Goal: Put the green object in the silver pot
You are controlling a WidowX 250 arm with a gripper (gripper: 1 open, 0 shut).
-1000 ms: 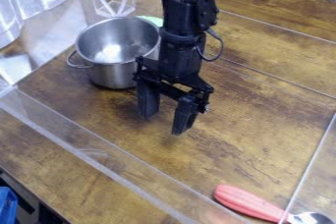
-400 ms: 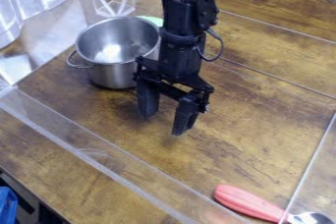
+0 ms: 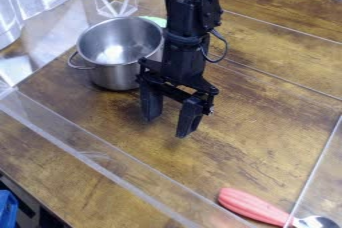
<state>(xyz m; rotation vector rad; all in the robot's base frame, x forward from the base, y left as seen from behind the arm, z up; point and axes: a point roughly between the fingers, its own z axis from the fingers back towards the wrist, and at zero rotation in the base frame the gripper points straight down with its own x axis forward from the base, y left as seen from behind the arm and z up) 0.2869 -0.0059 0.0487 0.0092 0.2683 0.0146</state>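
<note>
Basically nothing has changed over the last second: your gripper [image 3: 170,112] sits in the same spot at frame centre, same pose, so no progress on the task yet. Fingers [image 3: 187,119] are spread apart, released, holding nothing, tips pointing down just above or near the wooden worktop [image 3: 267,112]; contact with it can't be told. Nothing lies between them.

Pot [image 3: 116,50] stands in the upper left, upright, looks empty, just beside the arm. Green object [image 3: 154,22] is only a small sliver at top centre, behind the pot's right rim and mostly hidden by the arm; shape can't be told. It's outside the pot, untouched.

You'd need to go up and back toward that sliver before any grasp. Red spoon [image 3: 257,205] sits lower right, well apart, irrelevant.
</note>
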